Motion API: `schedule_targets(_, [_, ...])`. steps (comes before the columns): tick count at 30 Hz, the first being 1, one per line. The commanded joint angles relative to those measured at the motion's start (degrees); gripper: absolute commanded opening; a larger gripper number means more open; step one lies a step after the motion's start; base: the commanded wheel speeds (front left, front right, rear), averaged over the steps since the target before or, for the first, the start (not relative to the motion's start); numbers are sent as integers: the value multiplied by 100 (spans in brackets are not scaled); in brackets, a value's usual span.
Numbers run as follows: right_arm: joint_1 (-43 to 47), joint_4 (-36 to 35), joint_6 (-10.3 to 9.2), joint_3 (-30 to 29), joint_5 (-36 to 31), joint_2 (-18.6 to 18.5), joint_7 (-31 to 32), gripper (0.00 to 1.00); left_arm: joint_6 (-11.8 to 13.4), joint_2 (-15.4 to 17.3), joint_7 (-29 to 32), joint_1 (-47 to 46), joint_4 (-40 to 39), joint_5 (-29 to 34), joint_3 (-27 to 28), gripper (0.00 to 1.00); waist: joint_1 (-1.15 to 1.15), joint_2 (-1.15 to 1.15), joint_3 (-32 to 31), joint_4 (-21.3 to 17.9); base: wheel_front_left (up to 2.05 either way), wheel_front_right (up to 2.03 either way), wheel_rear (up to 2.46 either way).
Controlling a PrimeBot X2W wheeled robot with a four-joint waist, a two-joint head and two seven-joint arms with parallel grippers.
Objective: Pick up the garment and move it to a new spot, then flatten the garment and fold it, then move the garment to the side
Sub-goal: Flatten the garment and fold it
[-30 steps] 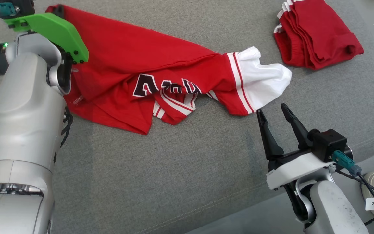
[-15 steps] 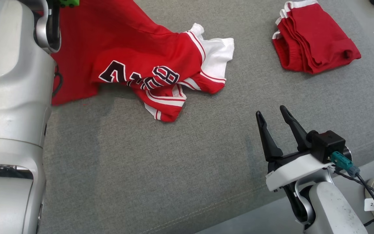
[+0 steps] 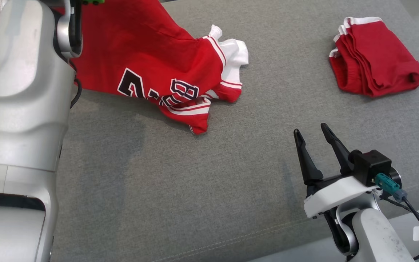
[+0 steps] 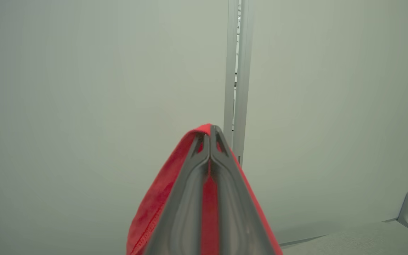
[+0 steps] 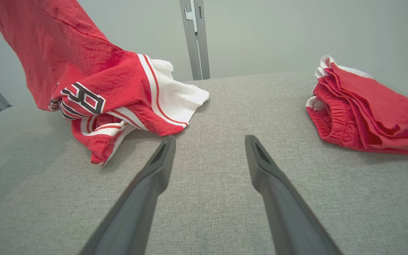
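The garment [image 3: 147,62] is a red shirt with white sleeves and dark lettering. It hangs from the upper left of the head view, its lower end bunched on the grey cushion. In the left wrist view my left gripper [image 4: 210,131] is shut on a red fold of the garment [image 4: 154,205], lifted high. My right gripper [image 3: 312,131] stands open and empty over the cushion at the lower right. In the right wrist view the garment [image 5: 94,81] drapes down ahead and to the left of my right gripper [image 5: 209,141].
A folded pile of red clothes [image 3: 376,72] [image 5: 370,113] lies at the far right of the grey cushion [image 3: 195,189]. The cushion's front seam runs along the bottom. My pale left forearm [image 3: 16,109] covers the left side. A metal post [image 5: 195,39] stands behind.
My left gripper has lifted the garment, and its spread cloth has drawn in to the upper left. The head view has shifted a little. The right gripper has stayed put.
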Motion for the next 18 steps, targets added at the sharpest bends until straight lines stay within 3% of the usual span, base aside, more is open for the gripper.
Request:
schedule_targets(1, [93, -28, -7, -26, -39, -7, 22, 100, 72, 25, 59, 119, -115, 70, -42, 0, 0, 0, -139, 217, 0, 0, 0])
schedule_targets(6, [207, -91, -7, -98, -92, -7, 109, 100, 357, 64, 649, 682, -1359, 130, -212, 0, 0, 0, -348, 478, 0, 0, 0])
schedule_targets(11, [251, -154, -6, -23, -88, -6, 176, 100, 657, 348, 1555, 1398, -2481, 70, -245, 0, 0, 0, -486, 564, 0, 0, 0])
schedule_targets(18, [206, -212, -7, 196, -78, -8, 231, 100, 816, 984, 2465, 1986, -2212, -79, -58, 0, 0, 0, -367, 335, 0, 0, 0])
